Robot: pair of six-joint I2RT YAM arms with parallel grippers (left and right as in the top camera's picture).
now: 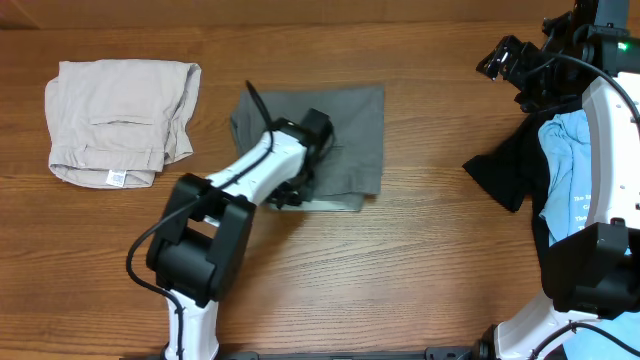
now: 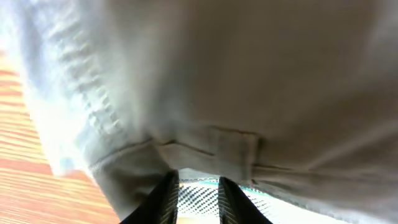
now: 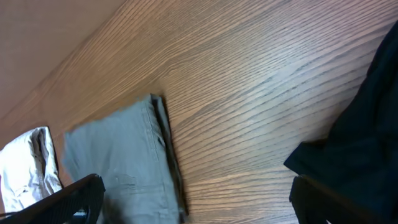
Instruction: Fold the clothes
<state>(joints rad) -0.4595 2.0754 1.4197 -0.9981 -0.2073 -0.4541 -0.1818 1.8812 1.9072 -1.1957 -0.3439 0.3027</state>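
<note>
Grey shorts [image 1: 340, 130] lie folded flat at the centre of the desk [image 1: 400, 260]. The left end effector [image 1: 295, 190] is at their near edge. Its fingers [image 2: 166, 198] stand narrowly apart against the hem, and it cannot be told whether cloth is pinched. The right end effector [image 3: 198, 186] is spread wide and holds nothing, at the far right. Beige shorts [image 1: 120, 120] lie folded at left. A black garment [image 1: 505, 170] and a light blue T-shirt [image 1: 565, 160] are heaped at right by the right arm.

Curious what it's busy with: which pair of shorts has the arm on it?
The folded medium-grey cotton shorts in the middle; the beige shorts lie apart with no arm near.
</note>
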